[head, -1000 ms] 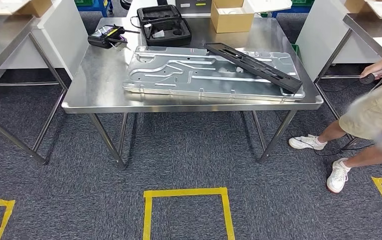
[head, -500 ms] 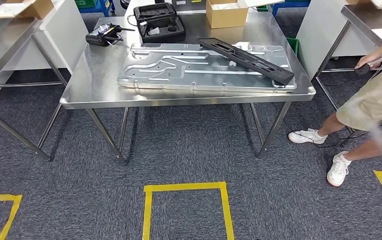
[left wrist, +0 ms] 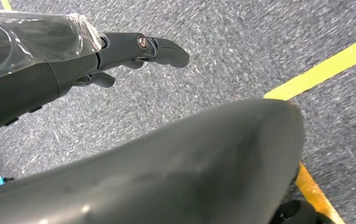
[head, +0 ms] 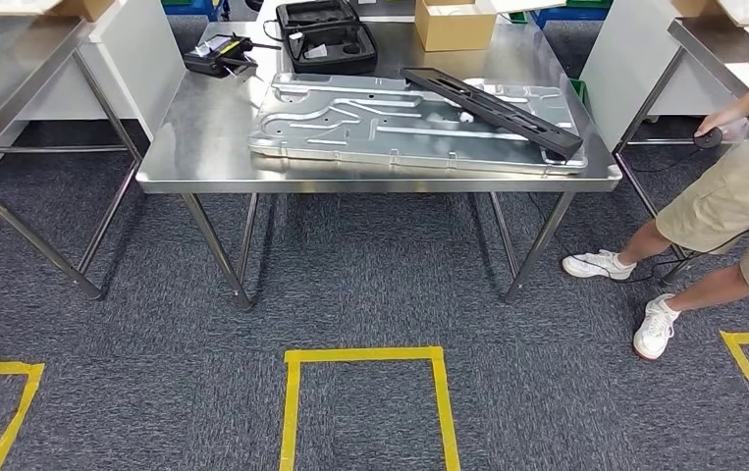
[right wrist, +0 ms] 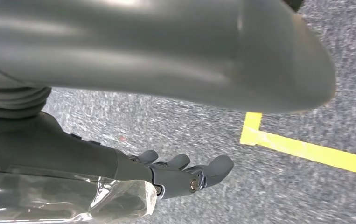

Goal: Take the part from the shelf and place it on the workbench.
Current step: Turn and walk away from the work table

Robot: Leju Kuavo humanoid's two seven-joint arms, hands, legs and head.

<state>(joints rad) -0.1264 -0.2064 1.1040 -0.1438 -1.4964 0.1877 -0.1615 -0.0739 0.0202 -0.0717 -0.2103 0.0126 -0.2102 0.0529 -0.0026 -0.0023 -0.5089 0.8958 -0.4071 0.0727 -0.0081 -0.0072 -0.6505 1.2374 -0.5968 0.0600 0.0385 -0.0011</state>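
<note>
On grey carpet marked with yellow tape point(head: 364, 355), the steel worktop point(head: 198, 137) carried the long black part point(head: 493, 110) across a metal panel point(head: 370, 123); left hand point(left wrist: 134, 51) and right hand point(right wrist: 180, 175) hung empty, fingers loosely extended.

The whole head view shifts between the pictures, so the camera has moved rather than the things: the tabletop point(head: 380, 182) now sits a little right of where it was half a second ago, and higher than a second ago. The person point(head: 733, 211) at the right has kept both feet in place.
</note>
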